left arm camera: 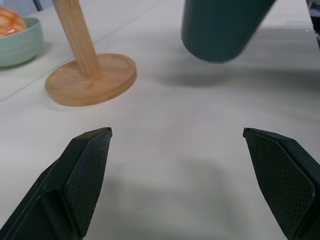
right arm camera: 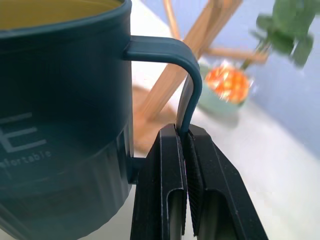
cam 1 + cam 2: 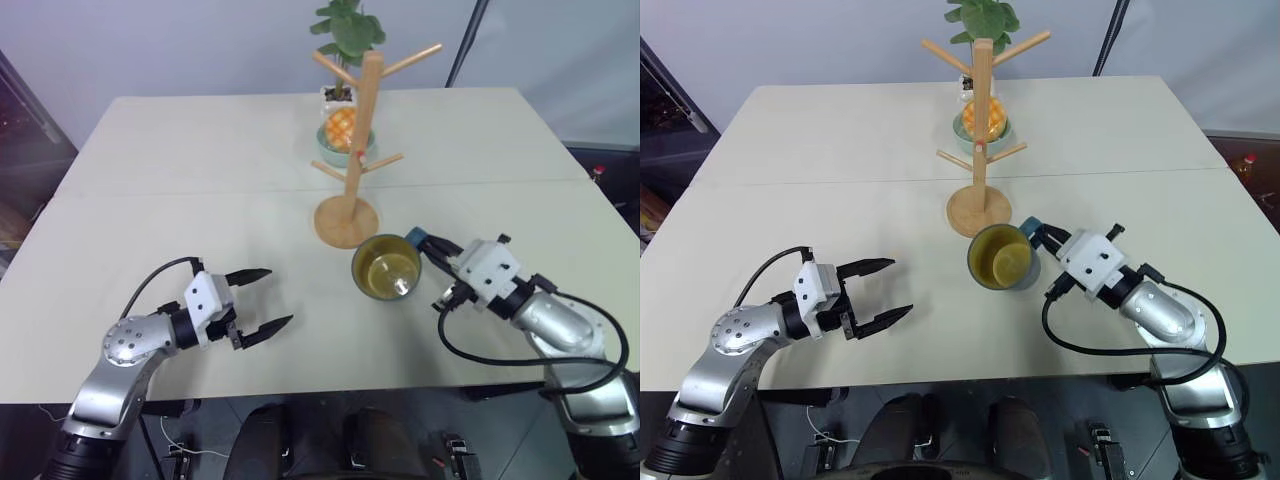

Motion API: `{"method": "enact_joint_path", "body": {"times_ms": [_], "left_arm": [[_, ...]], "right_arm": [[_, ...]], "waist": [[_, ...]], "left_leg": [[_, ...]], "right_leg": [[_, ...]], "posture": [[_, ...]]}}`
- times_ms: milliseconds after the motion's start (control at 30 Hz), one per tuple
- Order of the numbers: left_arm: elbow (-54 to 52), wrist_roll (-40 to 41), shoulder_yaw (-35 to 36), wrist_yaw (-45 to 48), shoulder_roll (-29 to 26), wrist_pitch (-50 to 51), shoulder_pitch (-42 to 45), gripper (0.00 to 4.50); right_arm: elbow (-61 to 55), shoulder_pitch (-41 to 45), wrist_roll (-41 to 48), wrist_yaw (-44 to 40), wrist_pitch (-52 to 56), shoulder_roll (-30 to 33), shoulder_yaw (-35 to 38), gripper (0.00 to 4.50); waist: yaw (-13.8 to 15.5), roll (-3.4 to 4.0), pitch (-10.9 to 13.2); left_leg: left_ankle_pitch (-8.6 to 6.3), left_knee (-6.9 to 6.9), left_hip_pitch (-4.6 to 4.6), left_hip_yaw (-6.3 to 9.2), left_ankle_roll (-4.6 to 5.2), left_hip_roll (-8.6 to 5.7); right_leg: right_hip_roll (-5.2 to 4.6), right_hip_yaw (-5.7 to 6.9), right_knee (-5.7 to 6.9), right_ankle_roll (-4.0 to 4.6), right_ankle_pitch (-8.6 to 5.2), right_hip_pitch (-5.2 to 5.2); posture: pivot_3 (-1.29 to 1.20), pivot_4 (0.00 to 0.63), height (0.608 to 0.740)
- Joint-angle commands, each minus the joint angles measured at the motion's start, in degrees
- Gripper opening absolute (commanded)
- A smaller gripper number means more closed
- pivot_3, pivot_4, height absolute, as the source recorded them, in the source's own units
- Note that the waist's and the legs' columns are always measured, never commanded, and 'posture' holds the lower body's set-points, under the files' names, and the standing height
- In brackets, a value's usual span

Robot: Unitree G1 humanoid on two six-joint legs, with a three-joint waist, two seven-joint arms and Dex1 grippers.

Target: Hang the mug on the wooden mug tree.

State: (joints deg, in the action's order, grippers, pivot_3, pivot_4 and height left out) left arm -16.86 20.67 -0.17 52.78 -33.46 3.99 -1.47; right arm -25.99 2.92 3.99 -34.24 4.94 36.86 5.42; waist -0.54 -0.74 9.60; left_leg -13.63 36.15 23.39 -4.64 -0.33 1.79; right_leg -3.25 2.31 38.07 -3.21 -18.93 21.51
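You have open table (image 3: 180,190) all along the left and front. The mug (image 3: 387,268), pinched by its handle in the right gripper (image 3: 428,247), hangs just beside the mug tree (image 3: 357,150) base. A bowl (image 3: 338,143) and plant (image 3: 347,30) crowd behind the post.

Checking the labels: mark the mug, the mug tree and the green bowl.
mug (image 3: 386,270): left eye view, on its yellow inside.
mug tree (image 3: 359,128): left eye view, on the upright post.
green bowl (image 1: 20,47): left wrist view, on its outer wall.
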Motion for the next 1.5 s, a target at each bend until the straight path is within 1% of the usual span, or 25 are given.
{"method": "enact_joint_path", "body": {"times_ms": [33,167,267,400,567,733,967,1500], "left_arm": [[-1.3,1.3,1.7,-0.7,0.5,-0.9,1.0,4.50],[-2.6,4.0,2.7,-1.3,0.7,1.0,2.2,4.50],[-3.6,5.4,3.4,-1.4,0.3,2.2,3.6,4.50],[-4.7,6.9,4.3,-1.8,-0.5,4.2,6.6,4.50],[-5.8,7.9,4.9,-1.9,-1.3,5.9,8.8,4.50],[-6.1,9.6,6.6,-2.1,-2.1,7.6,10.3,4.50],[-6.4,10.0,7.5,-2.5,-2.4,8.3,11.2,4.50],[-6.5,10.9,7.7,-3.4,-2.3,9.0,13.3,4.50]], "right_arm": [[-3.8,2.7,0.0,-0.6,2.5,1.3,0.0,0.06],[-5.6,6.8,1.1,-1.4,8.2,2.2,0.0,0.06],[-6.3,10.7,0.2,-2.0,12.1,3.9,-0.9,0.06],[-4.6,19.2,-2.8,-1.4,17.8,4.9,-4.4,0.06],[-2.7,29.7,-6.0,-1.4,23.8,3.3,-10.8,0.06],[-1.2,36.4,-7.9,-0.8,27.7,0.4,-14.8,0.06],[2.4,41.2,-11.4,-0.2,29.5,-1.7,-18.6,0.06],[5.7,43.0,-16.4,0.0,33.0,-2.3,-20.3,0.06]], "waist": [[-0.1,-0.02,0.0],[-0.1,-0.03,0.0],[-0.2,-0.03,0.0],[-0.3,-0.03,0.0],[-0.3,-0.03,0.0],[-0.3,-0.04,0.0],[-0.4,-0.05,0.0],[-0.4,-0.05,0.0]], "left_leg": [[0.00,0.01,0.00,0.00,0.00,0.00],[0.00,0.04,-0.02,0.01,0.00,0.01],[0.00,0.04,-0.02,0.00,0.00,0.01],[0.01,0.04,-0.03,0.01,0.00,0.01],[0.01,0.04,-0.01,0.00,0.00,0.01],[0.01,0.04,0.01,0.00,0.01,0.01],[0.01,0.06,0.01,0.00,0.01,0.00],[0.01,0.05,0.02,-0.01,0.01,0.00]], "right_leg": [[0.00,0.00,0.00,0.00,0.00,0.00],[0.00,0.00,0.03,-0.01,0.01,-0.02],[0.00,0.00,0.04,-0.01,0.01,-0.02],[0.00,0.01,0.05,-0.01,0.01,-0.01],[0.01,0.01,0.05,0.00,0.01,0.01],[0.01,0.01,0.05,-0.01,0.01,0.03],[0.00,0.01,0.06,-0.01,0.01,0.02],[0.00,0.01,0.08,0.00,0.01,0.04]], "posture": [[0.00,0.150,0.740],[0.00,0.150,0.740],[0.00,0.150,0.740],[0.00,0.150,0.740],[0.00,0.150,0.740],[0.00,0.150,0.740],[0.00,0.150,0.740],[0.00,0.150,0.740]]}}
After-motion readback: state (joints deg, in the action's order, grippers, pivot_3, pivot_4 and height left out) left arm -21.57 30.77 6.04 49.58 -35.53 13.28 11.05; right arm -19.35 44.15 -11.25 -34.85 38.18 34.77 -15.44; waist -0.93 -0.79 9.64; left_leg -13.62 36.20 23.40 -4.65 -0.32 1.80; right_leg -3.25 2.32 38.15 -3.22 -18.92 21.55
